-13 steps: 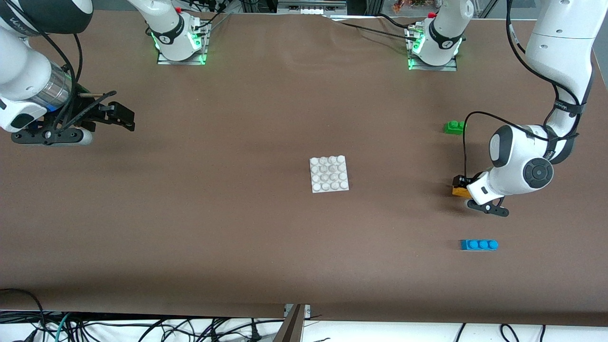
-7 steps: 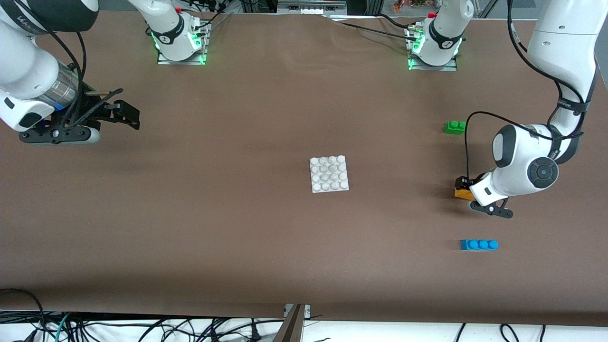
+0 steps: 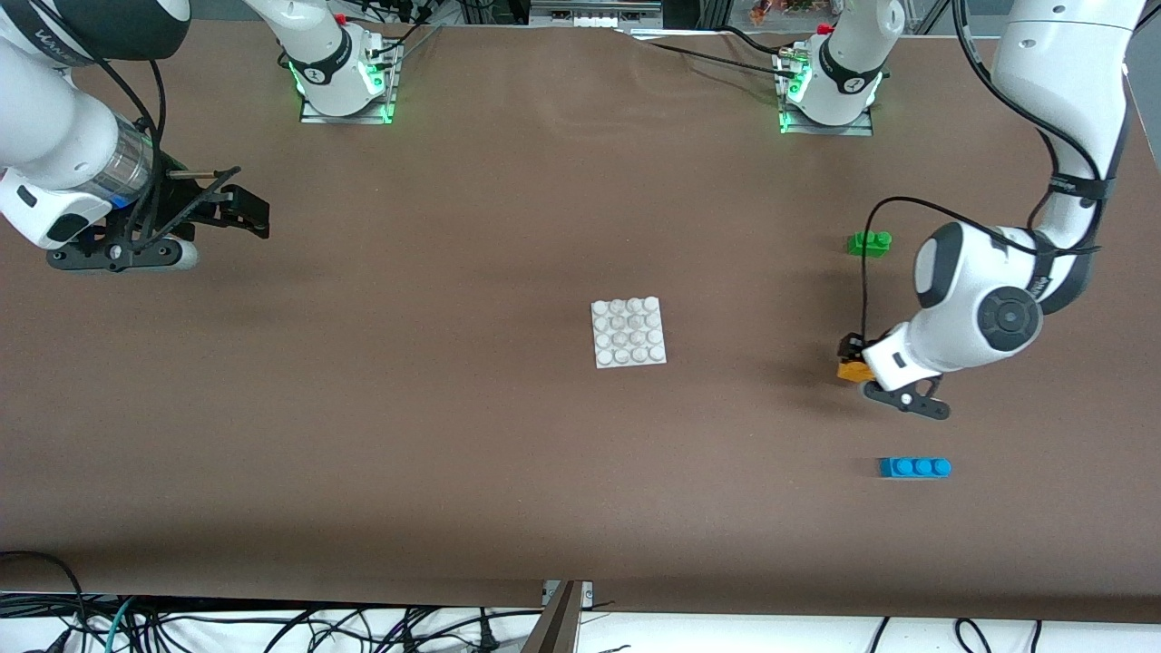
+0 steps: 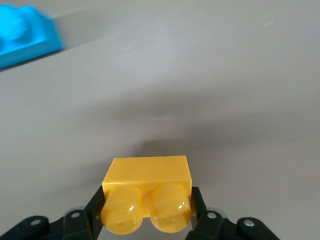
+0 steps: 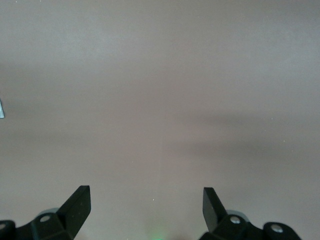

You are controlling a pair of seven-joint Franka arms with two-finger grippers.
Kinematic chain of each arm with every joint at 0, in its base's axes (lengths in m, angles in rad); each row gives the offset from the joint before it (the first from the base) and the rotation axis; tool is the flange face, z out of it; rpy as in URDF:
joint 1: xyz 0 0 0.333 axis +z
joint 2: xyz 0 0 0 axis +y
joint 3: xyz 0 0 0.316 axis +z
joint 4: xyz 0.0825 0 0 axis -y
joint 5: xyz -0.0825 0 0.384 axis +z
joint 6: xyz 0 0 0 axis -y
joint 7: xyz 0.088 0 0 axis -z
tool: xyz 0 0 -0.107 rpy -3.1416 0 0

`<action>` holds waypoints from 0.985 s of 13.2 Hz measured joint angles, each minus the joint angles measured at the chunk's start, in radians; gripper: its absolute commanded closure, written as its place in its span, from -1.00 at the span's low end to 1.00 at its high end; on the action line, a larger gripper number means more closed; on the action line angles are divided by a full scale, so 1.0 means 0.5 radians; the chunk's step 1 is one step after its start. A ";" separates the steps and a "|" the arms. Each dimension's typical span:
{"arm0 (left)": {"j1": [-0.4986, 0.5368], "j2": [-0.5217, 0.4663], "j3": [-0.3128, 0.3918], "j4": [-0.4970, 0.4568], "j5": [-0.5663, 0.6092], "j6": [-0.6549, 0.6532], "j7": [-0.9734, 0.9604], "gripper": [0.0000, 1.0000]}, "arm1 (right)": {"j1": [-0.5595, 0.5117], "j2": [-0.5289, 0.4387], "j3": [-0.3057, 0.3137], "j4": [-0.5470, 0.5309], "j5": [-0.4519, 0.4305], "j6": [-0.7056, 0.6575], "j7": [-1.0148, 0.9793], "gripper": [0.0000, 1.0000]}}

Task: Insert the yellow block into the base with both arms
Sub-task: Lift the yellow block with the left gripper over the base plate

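My left gripper (image 3: 853, 359) is shut on the yellow block (image 3: 853, 370), a small orange-yellow brick with two studs, and holds it just above the table toward the left arm's end. In the left wrist view the yellow block (image 4: 146, 192) sits between the two black fingers (image 4: 90, 210), studs toward the camera. The white base (image 3: 629, 331), a square plate with a 4x4 stud grid, lies flat at the table's middle, apart from both grippers. My right gripper (image 3: 243, 213) is open and empty above bare table toward the right arm's end; the right wrist view shows its gripper (image 5: 146, 205) over bare table.
A green two-stud brick (image 3: 869, 242) lies farther from the front camera than the yellow block. A blue three-stud brick (image 3: 914, 467) lies nearer to the camera; its corner shows in the left wrist view (image 4: 25, 35). Cables run along the table's front edge.
My left gripper has lifted the yellow block off the table and moved it a little toward the base. The right arm has shifted slightly.
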 measured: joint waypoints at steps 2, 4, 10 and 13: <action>-0.062 -0.014 -0.145 0.016 0.000 -0.057 -0.234 -0.05 | 0.000 0.000 0.000 0.000 0.000 0.000 0.000 -0.98; -0.128 -0.017 -0.284 0.028 0.000 -0.087 -0.462 -0.05 | 0.000 0.000 0.000 0.000 0.000 0.000 0.000 -0.98; -0.547 -0.008 -0.373 0.051 0.000 -0.090 -1.114 -0.06 | 0.000 0.000 0.000 0.000 0.000 0.000 0.000 -0.98; -0.727 0.056 -0.372 0.142 0.000 -0.090 -1.374 -0.06 | 0.000 0.000 0.000 0.000 0.000 0.000 0.000 -0.98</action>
